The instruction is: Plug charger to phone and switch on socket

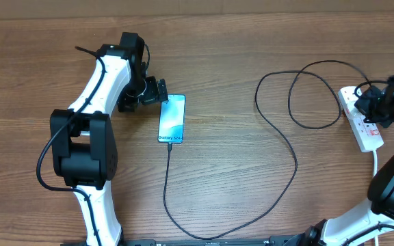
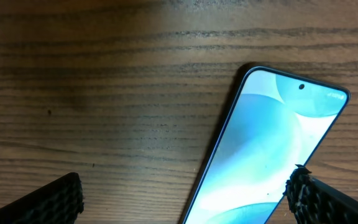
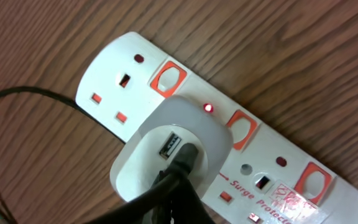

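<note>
Phone [image 1: 172,119] lies flat on the wooden table [image 1: 252,41], left of centre, screen up and glowing light blue, with small text at its near end. The charger [image 1: 167,174] has its tip seated in that near end. From there the thin black cable runs toward the front edge, sweeps right in a wide arc, climbs back across the table and curls into a loop before reaching the socket [image 1: 369,137] at the far right.

The left gripper [image 1: 157,92] sits low just beside the phone's far left corner with its jaws spread wide and nothing between them. Its wrist camera shows the phone's upper end lying near the right-hand finger, though I cannot tell whether they touch.

The right gripper [image 1: 366,104] hangs over the socket with its jaws pressed together. In its wrist view a white adapter [image 3: 138,171] is plugged into the strip, a black plug sits in the adapter's port, and a small red light [image 3: 208,107] glows just past it, between two red switches [image 3: 168,78]. Whether the closed fingertips touch the adapter I cannot tell
</note>
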Motion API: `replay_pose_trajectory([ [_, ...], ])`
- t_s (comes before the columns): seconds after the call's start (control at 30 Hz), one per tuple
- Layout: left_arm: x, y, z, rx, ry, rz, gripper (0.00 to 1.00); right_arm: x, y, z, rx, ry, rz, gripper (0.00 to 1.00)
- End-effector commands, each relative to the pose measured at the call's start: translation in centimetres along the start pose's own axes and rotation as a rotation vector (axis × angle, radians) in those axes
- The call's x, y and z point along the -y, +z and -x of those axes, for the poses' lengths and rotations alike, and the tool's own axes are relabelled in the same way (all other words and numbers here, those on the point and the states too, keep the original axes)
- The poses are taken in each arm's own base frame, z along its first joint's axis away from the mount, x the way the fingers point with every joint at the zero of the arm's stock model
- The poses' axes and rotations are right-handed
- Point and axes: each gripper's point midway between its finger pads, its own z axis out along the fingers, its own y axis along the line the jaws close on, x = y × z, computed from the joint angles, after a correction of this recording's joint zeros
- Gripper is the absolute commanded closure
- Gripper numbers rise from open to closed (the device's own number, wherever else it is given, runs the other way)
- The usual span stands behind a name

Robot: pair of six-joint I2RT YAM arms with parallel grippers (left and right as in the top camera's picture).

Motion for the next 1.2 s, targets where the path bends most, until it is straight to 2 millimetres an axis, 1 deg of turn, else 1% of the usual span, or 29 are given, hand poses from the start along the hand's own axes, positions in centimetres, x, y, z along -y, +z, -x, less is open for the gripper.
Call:
replay_pose_trajectory([
  [0.0,-0.2,-1.3,0.8,0.041,-0.019,0.001,0.00,0.6,2.5,-2.0,-0.083,0.008,0.001,0.96],
  [0.1,-0.2,-1.3,0.8,0.041,-0.019,0.001,0.01,0.0,1.4,-1.1,-0.069,0.007,0.017,0.96],
  [0.17,-0.2,-1.3,0.8,0.041,-0.019,0.001,0.00,-0.8,0.0,-0.3,-0.050,0.004,0.049,0.96],
  [0.3,-0.2,-1.3,0.8,0.041,-0.019,0.000,0.00,-1.4,-2.7,0.8,-0.016,0.000,0.061,0.96],
  [0.43,-0.2,-1.3,0.8,0.041,-0.019,0.000,0.00,-1.1,-4.7,1.2,0.010,0.010,0.064,0.96],
  [0.53,-0.2,-1.3,0.8,0.041,-0.019,0.001,0.00,-0.3,-5.5,1.2,0.016,0.033,0.057,0.96],
  [0.63,-0.2,-1.3,0.8,0.041,-0.019,0.001,0.00,0.9,-5.8,1.3,0.012,0.069,0.045,0.96],
  [0.83,-0.2,-1.3,0.8,0.041,-0.019,0.000,0.00,4.2,-6.1,1.3,0.000,0.180,0.015,0.96],
  [0.93,-0.2,-1.3,0.8,0.041,-0.019,0.001,0.00,7.2,-6.4,2.0,0.031,0.265,-0.055,0.90],
  [1.03,-0.2,-1.3,0.8,0.041,-0.019,0.000,0.00,10.1,-6.7,2.9,0.084,0.367,-0.120,0.89],
  [1.17,-0.2,-1.3,0.8,0.041,-0.019,0.000,0.00,11.3,-6.6,3.6,0.109,0.422,-0.108,0.87],
])
